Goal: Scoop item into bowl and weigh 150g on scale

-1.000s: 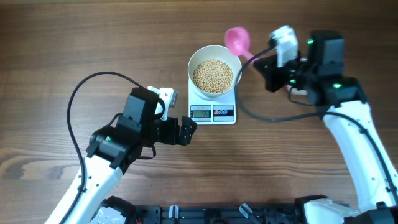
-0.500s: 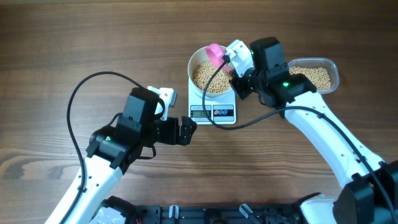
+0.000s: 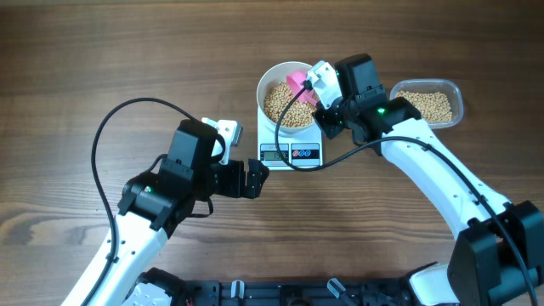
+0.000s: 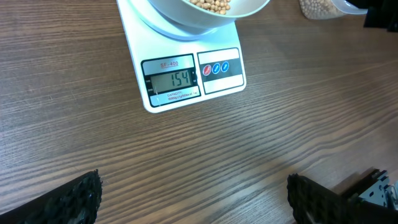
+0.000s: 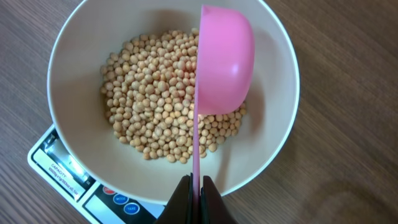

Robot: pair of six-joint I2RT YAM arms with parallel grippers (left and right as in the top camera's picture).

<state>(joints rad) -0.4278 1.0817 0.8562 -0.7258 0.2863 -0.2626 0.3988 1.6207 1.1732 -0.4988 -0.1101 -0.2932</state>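
Above the table [image 4: 205,162], near side: left end effector [image 3: 255,180] released, facing the scale [image 4: 186,74]. Display reads 154, label SF-400. Bowl [image 5: 268,138] sits on scale, beans [image 5: 155,118] inside. Right end effector [image 5: 194,200] clenched on pink scoop [image 5: 225,59] handle, cup tipped sideways over bowl. Clear tub [image 3: 427,104] with more beans to its right.

Left wrist view: the top edge cuts off the round white bowl [image 4: 180,15] and the clear plastic tub [image 4: 336,7]. Right wrist view: the bowl hides most of the small white square digital scale [image 5: 59,167]; the pink plastic scoop [image 5: 224,59], side-on, conceals its hollow. Overhead, the scale's grey display [image 3: 274,154] is too small to read.
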